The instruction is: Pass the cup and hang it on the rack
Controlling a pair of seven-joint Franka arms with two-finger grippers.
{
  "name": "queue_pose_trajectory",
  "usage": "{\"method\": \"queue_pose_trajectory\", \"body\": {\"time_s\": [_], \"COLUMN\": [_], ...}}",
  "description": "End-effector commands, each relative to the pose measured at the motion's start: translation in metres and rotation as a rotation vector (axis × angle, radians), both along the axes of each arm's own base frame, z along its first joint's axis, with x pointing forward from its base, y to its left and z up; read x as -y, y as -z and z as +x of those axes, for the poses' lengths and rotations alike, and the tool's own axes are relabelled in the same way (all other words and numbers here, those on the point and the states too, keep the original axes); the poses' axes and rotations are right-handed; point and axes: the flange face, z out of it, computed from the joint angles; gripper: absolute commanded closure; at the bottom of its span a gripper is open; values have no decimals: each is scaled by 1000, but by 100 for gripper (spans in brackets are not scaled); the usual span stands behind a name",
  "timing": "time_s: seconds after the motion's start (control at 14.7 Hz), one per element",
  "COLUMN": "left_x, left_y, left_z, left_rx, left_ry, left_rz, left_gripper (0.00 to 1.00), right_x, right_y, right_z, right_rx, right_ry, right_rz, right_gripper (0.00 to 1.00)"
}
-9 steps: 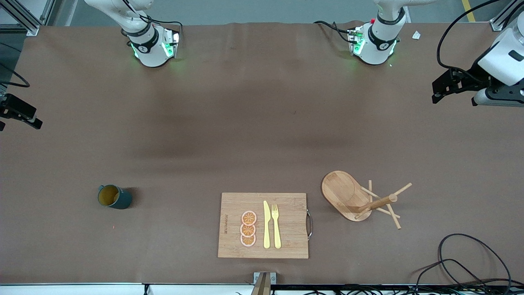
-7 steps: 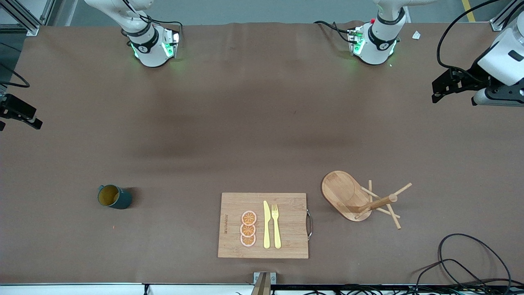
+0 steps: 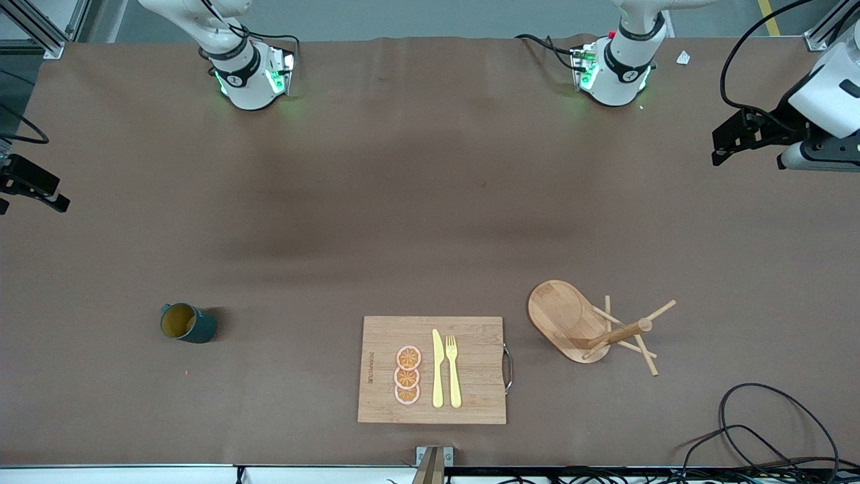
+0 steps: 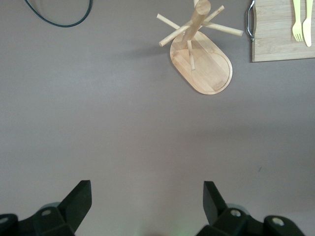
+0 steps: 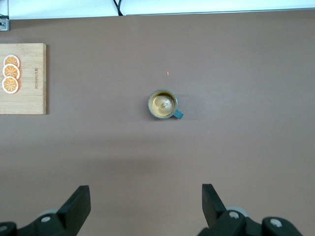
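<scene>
Cup (image 3: 188, 323): It stands with its mouth up on the brown surface (image 3: 430, 202), toward my right arm's end. On the front view's clock face it is at about 8 o'clock. It is dark green outside and tan inside. Nothing touches it.
Rack (image 3: 591, 329): It stands on its flat oval base toward my left arm's end, at about 4 o'clock. Its thin pegs stick out from the post. No cup hangs on it.
Cup and rack: They are well apart, with the cutting board between them.
My right gripper (image 5: 146, 196): It is up in the air over bare surface at my right arm's end, at about 9 o'clock. Its fingers are spread wide and it holds nothing. The cup is in its view, well apart from the fingers.
My left gripper (image 4: 146, 196): It is up in the air over bare surface at my left arm's end, at about 2 o'clock. Its fingers are spread wide too and hold nothing. The rack is in its view, well apart.
Cutting board (image 3: 480, 376): It lies flat at 6 o'clock, just beside the rack.
On the board: three orange slices (image 3: 408, 375) in a row, a yellow knife (image 3: 437, 370) and a yellow fork (image 3: 454, 373) side by side.
Black cable (image 3: 772, 430): It curls on the surface at about 5 o'clock, nearer the front camera than the rack.
</scene>
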Motion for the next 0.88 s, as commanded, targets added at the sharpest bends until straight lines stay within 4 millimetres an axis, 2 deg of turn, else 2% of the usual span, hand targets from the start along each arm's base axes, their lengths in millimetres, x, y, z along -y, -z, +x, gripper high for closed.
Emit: {"method": "queue_pose_trajectory", "body": {"time_s": [0.0,0.2,0.34,0.48,0.54,0.68,0.82], "left_x": [-2,1,1,2,2,1,2], "left_y": [-5,-4,-4,-5,-5,-2,-2], "left_z": [0,-1,-1,-1,-1,-1,-1], "left_rx": [-5,-8,-7,-4,-4,-9,-9], "left_ry": [5,10,10,13,14,13,14], "left_rz": [10,12,23,31,31,31,31], "left_gripper": [0,0,0,0,0,0,0], "right_x": [2,-11,-16,-21,-30,-31,-39], "right_y": [32,88,131,190,218,282,327], "right_z": [17,45,61,78,89,109,120], "right_rx": [-52,-119,-163,-239,-235,-229,-222], "right_ry": [6,-14,-5,-2,0,13,31], "right_rz": [30,44,124,139,134,119,106], "right_gripper": [0,0,0,0,0,0,0]}}
